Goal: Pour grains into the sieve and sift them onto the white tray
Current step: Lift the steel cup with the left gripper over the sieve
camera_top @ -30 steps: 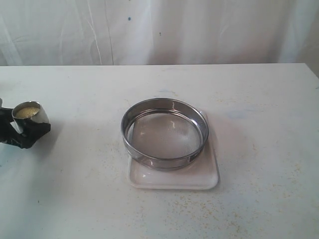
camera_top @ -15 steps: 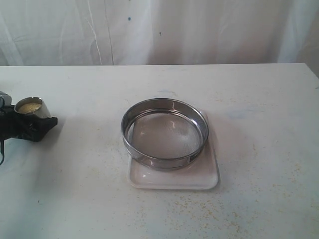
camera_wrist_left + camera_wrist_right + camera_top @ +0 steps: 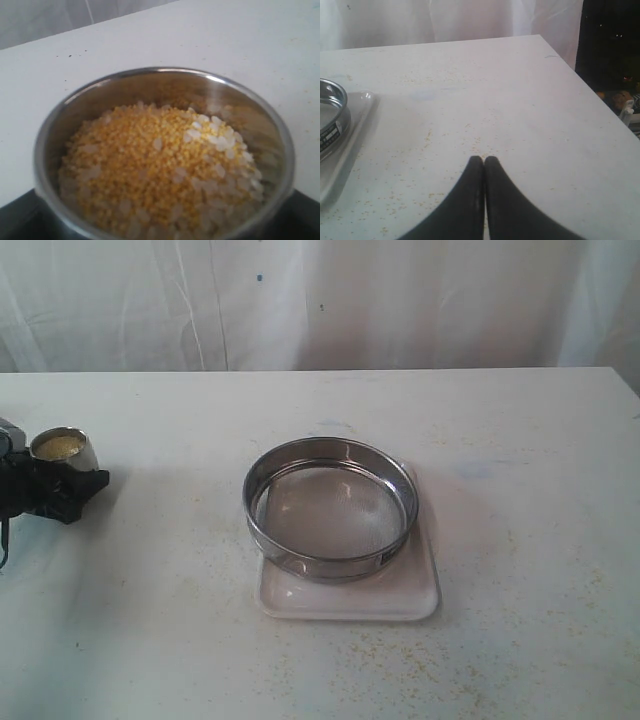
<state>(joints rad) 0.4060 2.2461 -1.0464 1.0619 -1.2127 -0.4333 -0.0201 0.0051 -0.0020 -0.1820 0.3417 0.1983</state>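
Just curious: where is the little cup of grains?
Exterior view: the cup is far left, gripped by the left tool, well apart from the sieve on the white tray.

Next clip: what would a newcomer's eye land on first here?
The shiny sieve sitting on the white tray mid-table, its mesh bare. Then, at the far left, the left gripper holding a steel cup full of yellow and pale grains. The right gripper is shut, empty, above the table.
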